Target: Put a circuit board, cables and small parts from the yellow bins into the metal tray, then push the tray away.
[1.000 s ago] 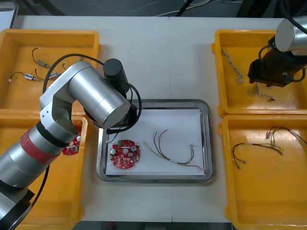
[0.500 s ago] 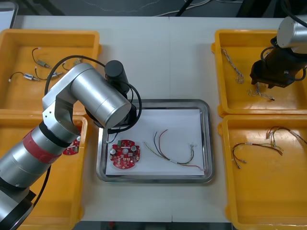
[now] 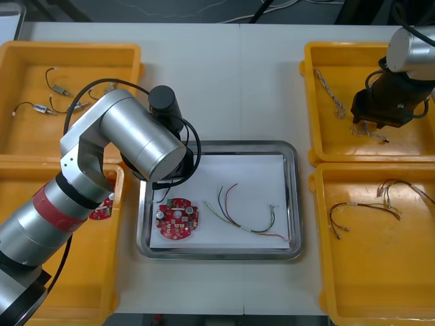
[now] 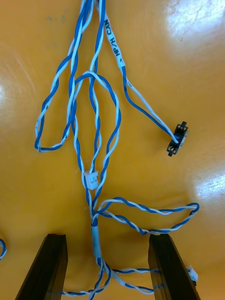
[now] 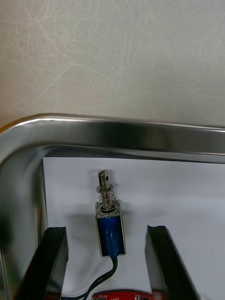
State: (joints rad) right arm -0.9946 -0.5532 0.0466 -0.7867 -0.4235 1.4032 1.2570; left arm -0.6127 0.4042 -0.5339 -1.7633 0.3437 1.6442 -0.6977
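Left gripper (image 5: pixel 107 228) spread, empty, straddles small blue metal part (image 5: pixel 110 232) in white-lined metal tray (image 5: pixel 122 131), near round red circuit board (image 3: pixel 177 219). Right gripper (image 4: pixel 108 236) spread, empty, over twisted blue-and-white cable (image 4: pixel 91 180) in far-right yellow bin (image 3: pixel 353 46).

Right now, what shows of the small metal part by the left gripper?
The small metal part has a blue body, metal frame and spring-wrapped pin pointing at the metal tray's rim. It lies flat on the white inside, between the left gripper's open fingers, touching neither. A black cable leaves its other end.
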